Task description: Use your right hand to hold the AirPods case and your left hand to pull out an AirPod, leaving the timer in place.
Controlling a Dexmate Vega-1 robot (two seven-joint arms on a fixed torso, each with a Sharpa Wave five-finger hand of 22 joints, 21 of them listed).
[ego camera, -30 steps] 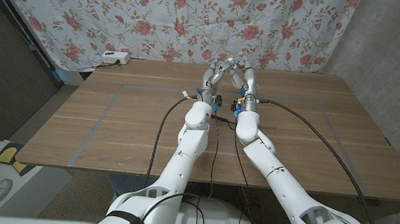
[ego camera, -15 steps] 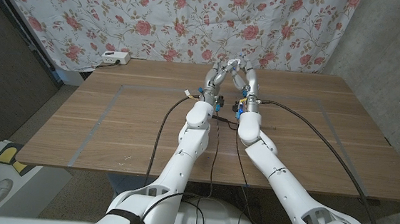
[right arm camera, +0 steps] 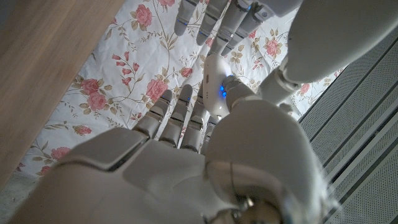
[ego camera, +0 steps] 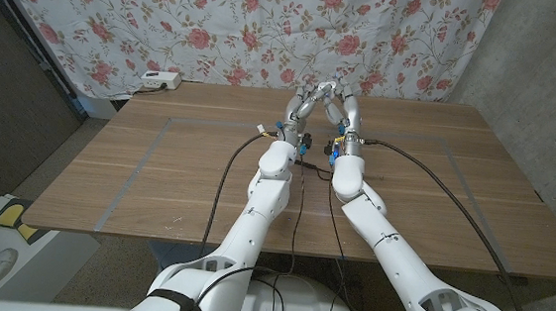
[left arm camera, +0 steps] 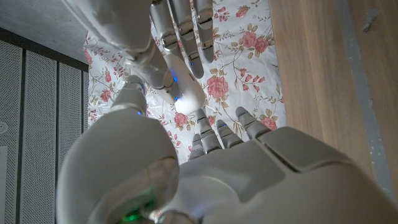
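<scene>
Above the worktop's [ego camera: 158, 166] far edge, the right hand [ego camera: 342, 108] grips the white AirPods case [right arm camera: 214, 92]; the left hand's [ego camera: 300, 106] fingers open away from it. Case axis runs along the fingers.

Both arms reach straight out from the robot's body over the middle of the surface [ego camera: 158, 166], running nearly parallel and close together. The left hand [ego camera: 300, 106] and the right hand [ego camera: 344, 109] are raised at the surface's far edge, leaning toward each other until their fingertips meet. In the wrist views the fingers [left arm camera: 186, 25] of one hand come in opposite the fingers [right arm camera: 180, 115] of the other, and a small white case [right arm camera: 214, 84] with a blue light sits between them. The right hand bears it.
</scene>
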